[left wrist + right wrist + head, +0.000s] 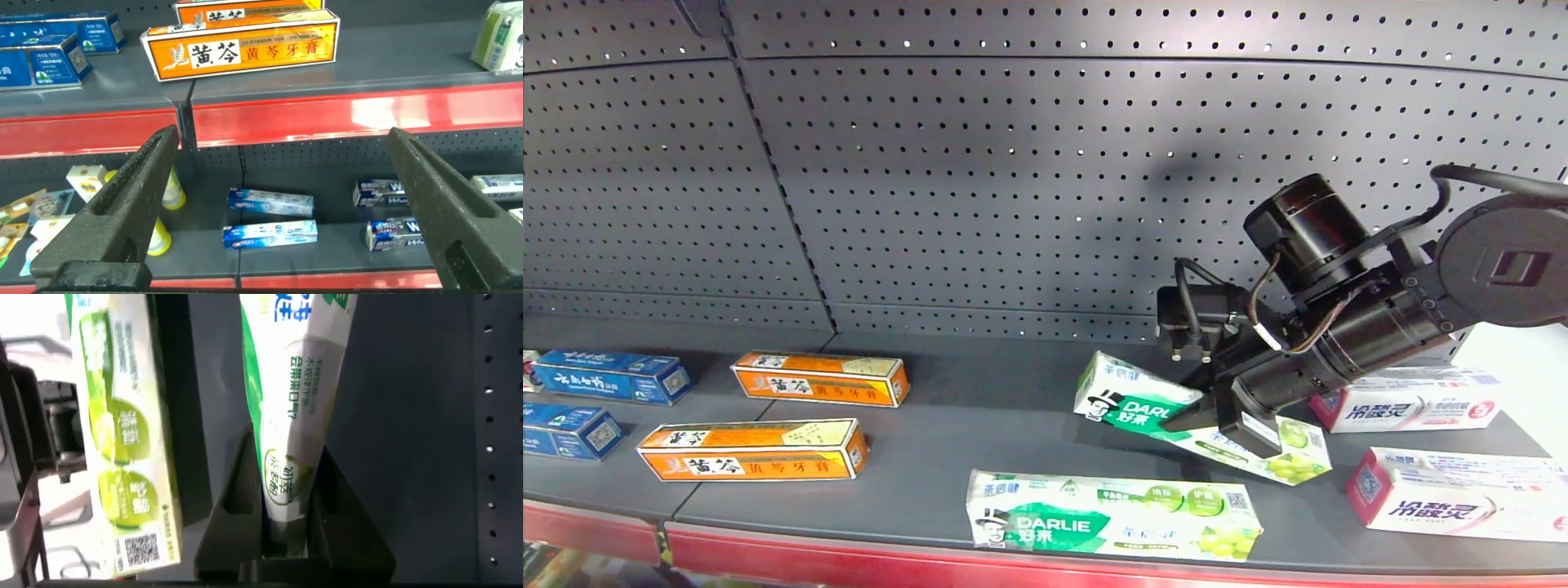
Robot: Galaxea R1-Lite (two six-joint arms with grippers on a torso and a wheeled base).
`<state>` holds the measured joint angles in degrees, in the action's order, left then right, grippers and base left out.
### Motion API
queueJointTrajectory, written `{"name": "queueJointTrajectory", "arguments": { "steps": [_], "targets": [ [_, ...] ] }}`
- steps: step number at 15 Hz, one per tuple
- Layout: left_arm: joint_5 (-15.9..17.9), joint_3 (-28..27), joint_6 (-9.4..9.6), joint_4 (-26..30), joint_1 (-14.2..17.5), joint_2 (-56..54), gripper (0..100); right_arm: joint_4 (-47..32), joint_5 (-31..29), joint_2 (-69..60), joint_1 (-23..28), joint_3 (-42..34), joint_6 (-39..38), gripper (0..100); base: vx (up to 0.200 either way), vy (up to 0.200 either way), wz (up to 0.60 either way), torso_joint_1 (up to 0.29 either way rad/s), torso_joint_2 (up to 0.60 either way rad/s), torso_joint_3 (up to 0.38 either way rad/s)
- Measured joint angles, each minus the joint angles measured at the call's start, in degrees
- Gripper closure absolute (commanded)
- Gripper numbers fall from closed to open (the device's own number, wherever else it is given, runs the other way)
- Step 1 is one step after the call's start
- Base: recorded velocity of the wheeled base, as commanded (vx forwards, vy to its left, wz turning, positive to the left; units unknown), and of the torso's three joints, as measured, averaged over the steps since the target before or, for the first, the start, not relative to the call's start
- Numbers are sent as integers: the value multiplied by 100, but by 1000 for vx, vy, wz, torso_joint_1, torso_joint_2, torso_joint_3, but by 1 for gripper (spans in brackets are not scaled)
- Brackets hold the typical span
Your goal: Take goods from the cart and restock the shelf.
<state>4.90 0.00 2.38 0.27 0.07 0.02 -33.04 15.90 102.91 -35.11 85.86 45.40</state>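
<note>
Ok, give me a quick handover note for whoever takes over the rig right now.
Right gripper: shut on a green toothpaste box, held tilted over the shelf, behind a second green box lying flat at the front edge.
Left gripper: open, empty, pointed at the lower shelf.
Done: orange boxes and white-red boxes lie on the shelf.
To do: lay the held box flat, release it, then likely fetch more from the cart.
</note>
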Motion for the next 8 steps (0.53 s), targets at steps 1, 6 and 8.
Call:
{"name": "queueJointTrajectory", "arguments": {
  "steps": [1,6,8],
  "targets": [
    [2,0,0,-2,0,0,0,-106,-13,48,-2,72,91,100,0,0,0,0,0,0],
    [0,0,0,-2,0,0,0,-205,-143,277,-105,276,179,100,0,0,0,0,0,0],
    [2,0,-2,0,0,0,0,-383,-176,340,-119,358,296,100,0,0,0,0,0,0]
  ]
}}
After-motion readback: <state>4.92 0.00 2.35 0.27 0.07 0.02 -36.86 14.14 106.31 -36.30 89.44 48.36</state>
